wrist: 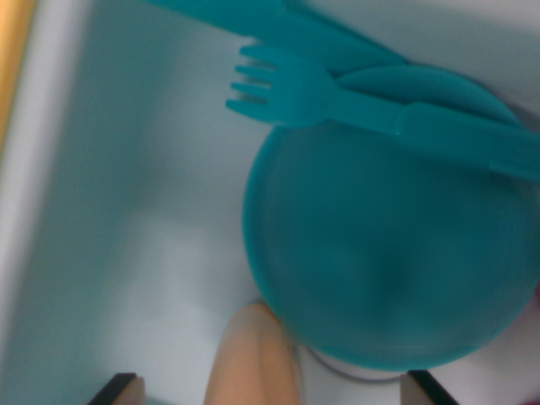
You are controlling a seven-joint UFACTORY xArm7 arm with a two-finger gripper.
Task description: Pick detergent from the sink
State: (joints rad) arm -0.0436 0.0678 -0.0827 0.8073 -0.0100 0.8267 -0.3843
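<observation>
A pale, light blue-white sink (126, 211) is filling most of the wrist view, seen from close above and slightly blurred. Its floor is lying bare across much of the wrist view's left half, giving the widest open room there. Along the far left edge a lighter wall of the sink is rising, and beyond it a thin strip of yellow-orange surface (13, 59) is showing at the top left corner.

A large round teal plate (388, 253) is taking up the wrist view's right half, its rim running off the right edge of the picture. Below its lower rim, part of a grey ring, possibly the drain (354, 371), is peeking out.

A teal fork (287, 89) is lying across the plate's upper rim, its tines pointing toward the wrist view's left and overhanging the bare sink floor. Its handle is running off to the right. More teal cutlery (278, 21), shapes too blurred to name, is lying just above it.

At the bottom centre a peach-coloured rounded object, likely the detergent (253, 363), is sitting between the two dark tips of the claw (266, 390), touching or overlapping the plate's lower left rim. The claw's tips are standing wide apart, one at each side, neither pressing on the object.
</observation>
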